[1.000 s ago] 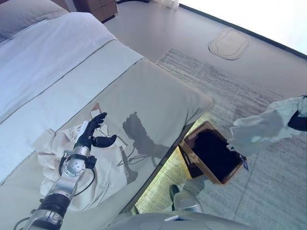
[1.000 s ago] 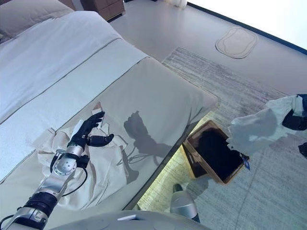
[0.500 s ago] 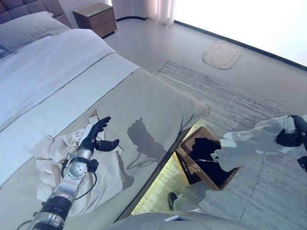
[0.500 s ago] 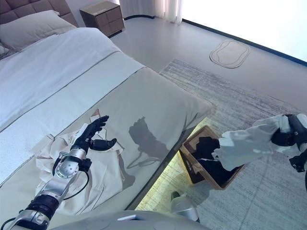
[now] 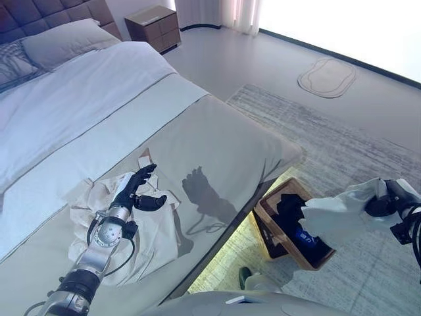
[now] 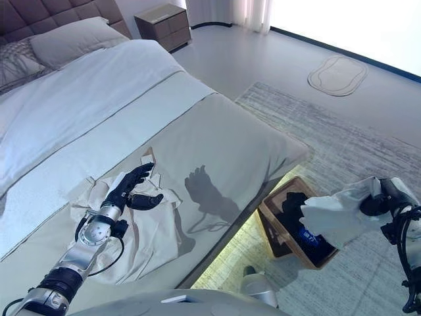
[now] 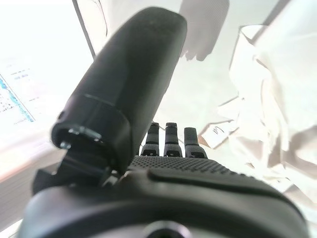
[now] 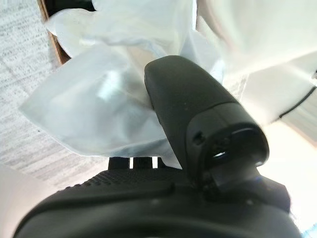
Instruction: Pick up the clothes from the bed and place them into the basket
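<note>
My right hand (image 5: 385, 203) is shut on a pale white garment (image 5: 339, 219) and holds it in the air over the brown basket (image 5: 271, 234) on the rug beside the bed. The garment also shows past the thumb in the right wrist view (image 8: 99, 99). Dark clothes (image 6: 294, 205) lie in the basket. A cream garment (image 5: 151, 230) lies crumpled on the near part of the bed (image 5: 217, 131). My left hand (image 5: 135, 191) hovers over it, open with fingers straight. The cream cloth shows in the left wrist view (image 7: 267, 114).
A grey rug (image 5: 342, 138) covers the floor by the bed. A nightstand (image 5: 154, 26) stands at the far end, with pillows (image 5: 59, 43) at the head of the bed. A pale oval mat (image 5: 327, 76) lies on the floor beyond the rug.
The camera has shifted. My right hand has lowered the white garment down towards the basket. My left hand stays over the cream garment.
</note>
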Controlling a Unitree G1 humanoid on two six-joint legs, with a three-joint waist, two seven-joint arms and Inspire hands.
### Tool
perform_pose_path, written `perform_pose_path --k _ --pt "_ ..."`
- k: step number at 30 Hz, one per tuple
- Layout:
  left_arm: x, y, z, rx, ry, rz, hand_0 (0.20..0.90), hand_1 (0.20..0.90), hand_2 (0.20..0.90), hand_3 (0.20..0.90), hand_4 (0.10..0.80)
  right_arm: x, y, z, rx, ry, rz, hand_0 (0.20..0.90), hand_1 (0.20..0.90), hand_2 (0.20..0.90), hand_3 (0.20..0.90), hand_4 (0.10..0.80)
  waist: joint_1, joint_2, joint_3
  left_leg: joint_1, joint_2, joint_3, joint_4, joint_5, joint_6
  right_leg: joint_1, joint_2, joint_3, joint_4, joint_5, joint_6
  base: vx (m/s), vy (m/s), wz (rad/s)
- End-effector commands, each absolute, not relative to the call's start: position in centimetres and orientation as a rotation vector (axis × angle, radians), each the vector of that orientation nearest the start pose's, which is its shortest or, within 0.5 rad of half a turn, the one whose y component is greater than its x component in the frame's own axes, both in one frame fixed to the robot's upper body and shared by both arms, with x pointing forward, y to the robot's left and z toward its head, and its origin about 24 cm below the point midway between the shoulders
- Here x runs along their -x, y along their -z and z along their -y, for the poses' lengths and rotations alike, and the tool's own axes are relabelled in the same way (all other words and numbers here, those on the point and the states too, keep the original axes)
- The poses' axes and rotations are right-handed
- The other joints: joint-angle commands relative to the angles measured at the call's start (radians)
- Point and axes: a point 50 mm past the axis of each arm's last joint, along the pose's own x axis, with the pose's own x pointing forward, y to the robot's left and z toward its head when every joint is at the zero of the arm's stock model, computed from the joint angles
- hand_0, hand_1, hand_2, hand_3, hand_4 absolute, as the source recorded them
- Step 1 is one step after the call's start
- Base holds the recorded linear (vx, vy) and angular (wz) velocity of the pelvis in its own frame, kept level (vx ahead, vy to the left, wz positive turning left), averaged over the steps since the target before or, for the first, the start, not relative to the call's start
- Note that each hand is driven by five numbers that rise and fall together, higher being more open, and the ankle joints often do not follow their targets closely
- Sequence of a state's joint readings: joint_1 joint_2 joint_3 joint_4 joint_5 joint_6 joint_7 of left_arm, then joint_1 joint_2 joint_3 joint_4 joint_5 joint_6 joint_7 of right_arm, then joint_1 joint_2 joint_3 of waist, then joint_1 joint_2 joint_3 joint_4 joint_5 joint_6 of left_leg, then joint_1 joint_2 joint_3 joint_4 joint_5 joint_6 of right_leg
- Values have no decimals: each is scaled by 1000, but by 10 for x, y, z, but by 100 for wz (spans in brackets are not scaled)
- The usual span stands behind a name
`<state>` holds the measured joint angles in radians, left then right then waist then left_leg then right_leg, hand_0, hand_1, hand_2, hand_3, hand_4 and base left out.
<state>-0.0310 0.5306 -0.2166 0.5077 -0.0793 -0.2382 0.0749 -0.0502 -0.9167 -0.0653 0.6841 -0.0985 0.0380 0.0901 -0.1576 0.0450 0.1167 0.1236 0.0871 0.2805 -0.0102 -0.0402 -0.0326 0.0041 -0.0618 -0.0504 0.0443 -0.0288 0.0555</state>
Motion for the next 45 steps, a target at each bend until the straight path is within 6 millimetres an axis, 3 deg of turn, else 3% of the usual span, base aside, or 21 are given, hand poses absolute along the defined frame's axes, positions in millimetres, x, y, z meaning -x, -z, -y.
perform_pose_path --k 1,11,12,13,22,34,40,45 --pt "-261 -15 -256 -537 33 -98 900 900 900 900 800 -239 -105 430 933 467 -438 300 300 300 200 100 24 -19 -2 -45 7 -26 44 -24 -12 -27 12 -45 62 -21 14 -41 -22 5" --pt "-262 -18 -252 -526 49 -84 900 900 900 900 800 -242 -113 439 926 538 -456 300 300 300 200 100 39 12 22 -54 -1 -42 33 -12 -18 -33 4 -66 72 -31 7 -25 -10 4" --pt "-262 -17 -252 -524 50 -83 900 900 900 900 800 -242 -113 440 935 545 -464 564 564 564 507 407 39 15 22 -54 -3 -43 32 -11 -19 -32 4 -67 72 -32 6 -3 6 4" --pt "-262 -17 -251 -522 53 -84 900 900 900 900 800 -242 -113 441 942 551 -470 900 900 900 900 800 39 18 23 -53 -3 -43 31 -11 -20 -32 3 -69 72 -32 6 3 7 6" --pt "-259 -14 -247 -510 65 -88 900 900 900 900 800 -239 -112 444 953 561 -495 900 900 900 900 800 38 29 26 -47 -3 -42 28 -6 -25 -22 -1 -73 63 -31 4 10 10 5" --pt "-255 -10 -251 -506 41 -102 900 900 900 900 800 -238 -108 437 973 521 -473 900 900 900 900 800 39 1 25 -37 3 -37 27 -10 -23 -10 0 -71 58 -29 5 7 2 0" --pt "-250 -8 -258 -510 -4 -118 900 900 900 900 800 -252 -123 421 947 503 -314 900 900 900 900 800 55 -13 20 -24 3 -52 9 -4 -20 9 3 -84 56 -33 6 39 23 1" --pt "-245 -3 -261 -498 -31 -130 900 900 900 900 800 -273 -144 394 988 474 -113 900 900 900 900 800 88 -22 18 -26 -6 -78 7 0 -18 25 2 -108 59 -43 1 11 27 8"
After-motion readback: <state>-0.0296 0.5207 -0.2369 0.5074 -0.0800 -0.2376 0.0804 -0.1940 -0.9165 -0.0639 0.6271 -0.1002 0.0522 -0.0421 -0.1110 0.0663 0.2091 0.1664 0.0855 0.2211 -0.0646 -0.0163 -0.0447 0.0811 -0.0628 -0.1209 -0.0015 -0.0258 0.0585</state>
